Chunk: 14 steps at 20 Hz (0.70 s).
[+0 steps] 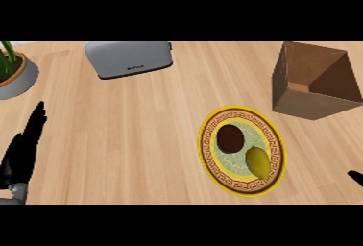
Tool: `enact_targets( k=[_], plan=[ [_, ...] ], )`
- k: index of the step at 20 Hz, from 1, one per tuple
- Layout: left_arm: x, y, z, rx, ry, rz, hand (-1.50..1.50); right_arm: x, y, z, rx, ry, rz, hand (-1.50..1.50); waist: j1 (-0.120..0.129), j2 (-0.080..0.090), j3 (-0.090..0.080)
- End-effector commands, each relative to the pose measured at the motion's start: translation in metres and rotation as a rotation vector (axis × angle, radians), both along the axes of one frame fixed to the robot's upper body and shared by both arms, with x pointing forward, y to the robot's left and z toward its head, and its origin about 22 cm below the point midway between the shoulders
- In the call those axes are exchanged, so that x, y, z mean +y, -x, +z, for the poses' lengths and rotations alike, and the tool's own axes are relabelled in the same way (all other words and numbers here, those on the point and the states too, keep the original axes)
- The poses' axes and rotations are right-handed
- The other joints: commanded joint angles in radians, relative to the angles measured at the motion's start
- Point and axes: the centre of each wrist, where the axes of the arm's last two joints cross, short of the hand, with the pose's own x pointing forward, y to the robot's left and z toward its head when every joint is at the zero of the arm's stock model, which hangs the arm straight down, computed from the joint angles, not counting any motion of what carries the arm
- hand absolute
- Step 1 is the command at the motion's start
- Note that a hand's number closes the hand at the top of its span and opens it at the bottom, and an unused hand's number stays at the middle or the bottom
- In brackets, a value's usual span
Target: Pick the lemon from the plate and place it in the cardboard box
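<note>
Shows the lemon [259, 162] lying free on the plate [239, 111], lower right of centre, just beside a dark brown round item [230, 138]; not yet picked. Rests on its side, likely because nothing props it. Runs its long axis from upper left to lower right, lower end toward the plate's near rim. Calls, by judgement, for a grasp across the narrow width. Finds the cardboard box [305, 103] up and to the right, near the plate but apart, mouth open to take the drop. Catches the right robot hand [355, 178] only as a dark tip at the right edge: cannot tell open or closed. Leaves the left robot hand [21, 149] resting open and upright at the left edge, well apart from the plate.
</note>
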Motion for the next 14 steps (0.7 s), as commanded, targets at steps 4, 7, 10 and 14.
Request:
enact_targets(
  k=[4, 7, 10, 14],
  plan=[
    [-0.015, 0.011, -0.019, 0.065, 0.018, -0.112, 0.0, -0.009, 0.099, -0.035, 0.007, 0.462, -0.199, -1.5, 0.059, 0.019, -0.009],
    [-0.023, 0.007, -0.016, 0.046, 0.022, -0.145, 0.0, 0.011, 0.157, -0.065, 0.167, 0.552, -0.289, -1.5, 0.09, 0.021, -0.009],
    [-0.038, 0.009, -0.023, 0.045, 0.025, -0.175, 0.0, 0.029, 0.188, -0.071, 0.263, 0.602, -0.329, -1.5, 0.119, 0.024, -0.011],
    [-0.021, -0.003, -0.008, 0.044, 0.001, -0.2, 0.0, 0.072, 0.214, -0.068, 0.357, 0.564, -0.322, -1.5, 0.145, 0.028, -0.013]
  ],
)
